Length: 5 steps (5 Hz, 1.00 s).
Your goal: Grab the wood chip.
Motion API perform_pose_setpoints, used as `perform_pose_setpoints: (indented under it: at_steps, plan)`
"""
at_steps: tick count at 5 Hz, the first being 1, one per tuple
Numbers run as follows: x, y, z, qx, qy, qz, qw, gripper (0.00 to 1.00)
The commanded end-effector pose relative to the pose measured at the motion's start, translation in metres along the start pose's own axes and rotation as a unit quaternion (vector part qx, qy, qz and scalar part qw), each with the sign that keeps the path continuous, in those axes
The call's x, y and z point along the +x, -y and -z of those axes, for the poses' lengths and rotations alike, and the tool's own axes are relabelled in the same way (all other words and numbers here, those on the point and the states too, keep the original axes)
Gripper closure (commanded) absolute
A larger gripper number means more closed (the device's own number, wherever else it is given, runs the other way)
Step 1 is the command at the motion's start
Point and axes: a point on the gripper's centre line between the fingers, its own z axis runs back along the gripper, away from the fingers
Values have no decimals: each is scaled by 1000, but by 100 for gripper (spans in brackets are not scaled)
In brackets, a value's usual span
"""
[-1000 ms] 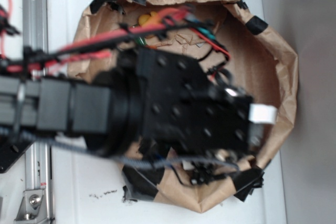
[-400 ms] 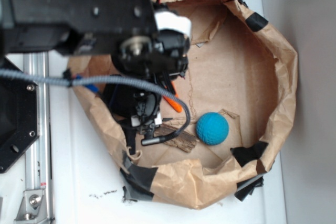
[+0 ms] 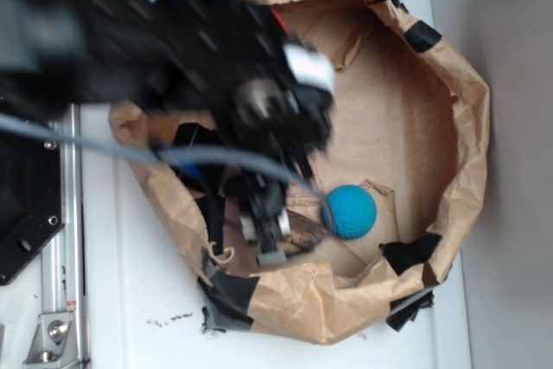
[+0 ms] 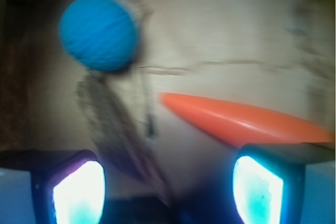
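While the hand point(image 4: 168, 190) hangs spread, the paper bag point(image 3: 471, 127) holds the wood chip point(image 4: 113, 129).

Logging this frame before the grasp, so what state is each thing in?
Wood chip: flat on the bag floor, not gripped, just below the ball.
Ball: free on the floor.
Orange piece: lying flat, right of the chip.
Gripper: fingers open, empty.
Paper bag: open, rim rolled, taped.

Rough streaky wood chip point(image 4: 113, 129), crumpled matt paper bag point(image 3: 467, 127), textured blue ball point(image 4: 98, 31).
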Motion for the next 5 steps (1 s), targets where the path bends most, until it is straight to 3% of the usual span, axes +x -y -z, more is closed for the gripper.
perform_pose_setpoints:
  at_steps: [1,2,3,4,5]
  plan:
    - [13,56,29,34,23,77,996,0]
    - [7,47,39,41,19,69,997,0]
    - [-3,22,34,41,14,41,998,0]
    - [-5,6,22,37,19,14,999,100]
    - [-3,-2,12,30,26,6,999,100]
